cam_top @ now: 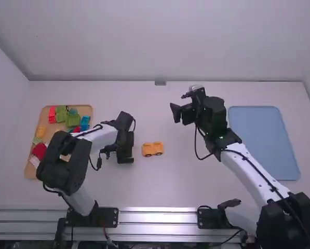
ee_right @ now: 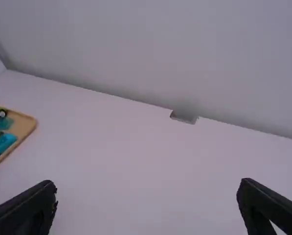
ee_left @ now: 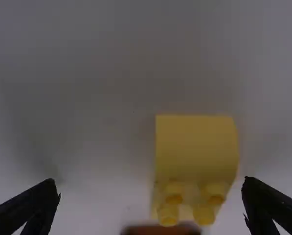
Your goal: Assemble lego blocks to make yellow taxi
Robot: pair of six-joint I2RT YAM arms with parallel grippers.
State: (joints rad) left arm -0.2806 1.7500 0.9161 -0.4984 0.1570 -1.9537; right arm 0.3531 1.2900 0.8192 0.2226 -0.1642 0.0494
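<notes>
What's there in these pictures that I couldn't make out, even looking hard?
- High view: part of the wooden tray, hidden behind the left arm.
- Right wrist view: the rest of that tray, cut off by the left edge.
- Left wrist view: the brownish thing, cut off by the bottom edge.
- High view: the orange car's studs, too small to count.

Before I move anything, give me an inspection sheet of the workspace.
Surface: white table, flat.
Job's things: wheeled yellow piece near the middle; yellow studded block between the left gripper's parted fingers.
Clutter: wooden tray of coloured blocks, far left; blue board, far right.
Grippers: left open, right open and empty.
Cables: one runs along each arm, with slack loops near both grippers.
Surroundings: plain walls; hands or people, nothing seen.
</notes>
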